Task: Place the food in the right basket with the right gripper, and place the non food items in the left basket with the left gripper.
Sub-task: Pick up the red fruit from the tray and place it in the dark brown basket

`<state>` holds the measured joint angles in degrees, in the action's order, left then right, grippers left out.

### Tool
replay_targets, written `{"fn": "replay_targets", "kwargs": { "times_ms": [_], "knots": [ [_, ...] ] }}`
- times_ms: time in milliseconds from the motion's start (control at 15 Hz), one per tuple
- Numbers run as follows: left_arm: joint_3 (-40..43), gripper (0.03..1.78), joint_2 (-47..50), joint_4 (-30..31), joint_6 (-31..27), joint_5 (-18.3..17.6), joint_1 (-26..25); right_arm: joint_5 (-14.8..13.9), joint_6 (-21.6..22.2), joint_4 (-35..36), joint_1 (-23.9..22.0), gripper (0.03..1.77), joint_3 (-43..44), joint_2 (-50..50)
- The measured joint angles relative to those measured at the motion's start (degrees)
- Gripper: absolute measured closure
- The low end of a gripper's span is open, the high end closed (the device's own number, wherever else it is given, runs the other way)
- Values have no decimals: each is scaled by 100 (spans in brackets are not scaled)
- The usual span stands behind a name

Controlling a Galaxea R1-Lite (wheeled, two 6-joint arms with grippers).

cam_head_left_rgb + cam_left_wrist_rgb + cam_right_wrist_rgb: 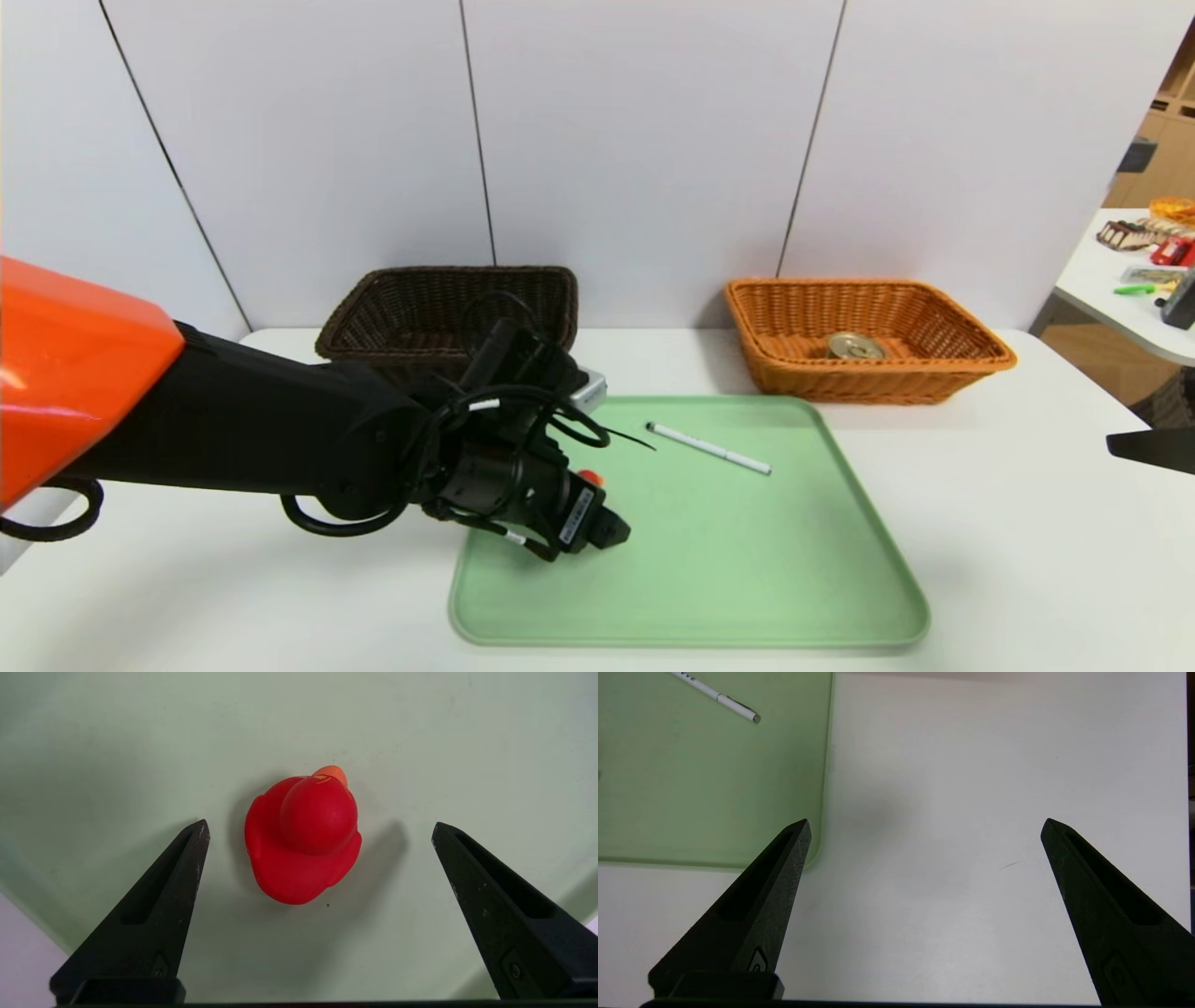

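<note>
Looking down from the head: left end effector [611, 534] hung low over the near-left part of the green tray [747, 579], hiding most of the red duck [590, 477]; white pen [709, 448] lay farther back on the tray; tin can [855, 346] already sat inside the orange basket [971, 341]; dark basket [355, 327] stood behind the arm.

From the left wrist: fingers [177, 882] spread wide, duck [303, 840] centred between them, untouched. Best lowered straight and closed across the body, not the head.

From the right wrist: right end effector [924, 826] spread, empty, parked above bare counter [971, 765] beside the tray
</note>
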<state>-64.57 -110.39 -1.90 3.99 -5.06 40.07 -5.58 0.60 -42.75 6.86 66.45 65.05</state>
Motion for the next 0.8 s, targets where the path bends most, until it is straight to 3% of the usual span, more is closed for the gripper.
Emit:
{"fn": "replay_targets", "kwargs": {
  "times_ms": [200,333,533,667,800],
  "knots": [
    [-39,15,-52,0,-5,0,0,13,2,1,-1,10,-5,22],
    [-72,51,-66,-10,-7,0,0,16,2,1,0,10,-5,24],
    [-83,90,-78,-10,0,7,0,18,-5,-2,0,10,-5,20],
    [-83,107,-69,-11,2,10,0,11,-5,0,-1,10,0,18],
    [-69,110,-44,-18,2,5,-2,7,-5,-2,-1,10,26,18]
  ]
}}
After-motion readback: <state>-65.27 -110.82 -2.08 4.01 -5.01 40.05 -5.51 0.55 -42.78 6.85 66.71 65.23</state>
